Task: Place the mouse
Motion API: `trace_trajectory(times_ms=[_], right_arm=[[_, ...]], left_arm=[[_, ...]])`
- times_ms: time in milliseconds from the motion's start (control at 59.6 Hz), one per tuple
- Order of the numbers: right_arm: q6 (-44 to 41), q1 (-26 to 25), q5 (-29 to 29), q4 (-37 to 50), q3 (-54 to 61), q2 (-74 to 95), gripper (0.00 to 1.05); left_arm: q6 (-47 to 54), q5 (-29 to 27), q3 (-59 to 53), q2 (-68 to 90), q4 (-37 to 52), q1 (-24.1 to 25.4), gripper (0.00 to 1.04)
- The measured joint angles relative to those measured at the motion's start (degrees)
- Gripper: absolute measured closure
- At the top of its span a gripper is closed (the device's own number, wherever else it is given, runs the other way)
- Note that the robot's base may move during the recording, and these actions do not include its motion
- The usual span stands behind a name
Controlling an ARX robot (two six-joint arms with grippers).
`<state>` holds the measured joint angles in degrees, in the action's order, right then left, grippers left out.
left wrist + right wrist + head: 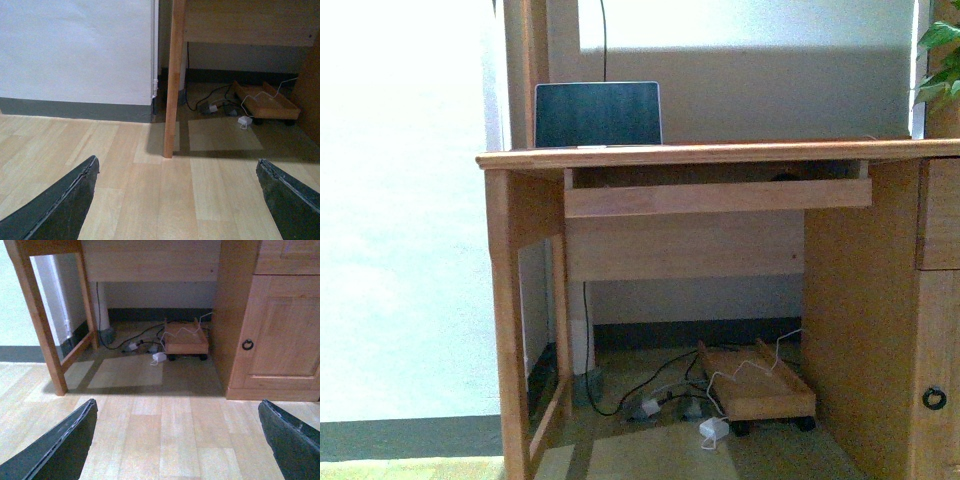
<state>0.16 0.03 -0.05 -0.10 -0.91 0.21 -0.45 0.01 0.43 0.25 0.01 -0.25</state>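
- In the front view we see the desk (720, 154) spanning the middle of the frame, with a dark laptop screen (598, 114) upright at its upper left.
- A tray (718, 197) sits just under the desk top. Right of centre, a small dark shape peeks over its front rail. We take it for the mouse (783, 178), though little of it shows.
- Our left fingers (60, 205) are spread wide above the wooden floor (150, 200), holding nothing.
- Our right fingers (55, 445) are equally wide apart and empty.
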Motion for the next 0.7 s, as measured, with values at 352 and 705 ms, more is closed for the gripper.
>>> trace_trajectory(times_ms=[352, 705], right_arm=[[0.0, 0.0, 0.0, 0.0, 0.0, 0.0, 0.07], [0.0, 0.0, 0.0, 0.0, 0.0, 0.0, 0.07]], left_arm=[[0.0, 0.0, 0.0, 0.0, 0.0, 0.0, 0.08], [0.0, 0.0, 0.0, 0.0, 0.0, 0.0, 0.08]])
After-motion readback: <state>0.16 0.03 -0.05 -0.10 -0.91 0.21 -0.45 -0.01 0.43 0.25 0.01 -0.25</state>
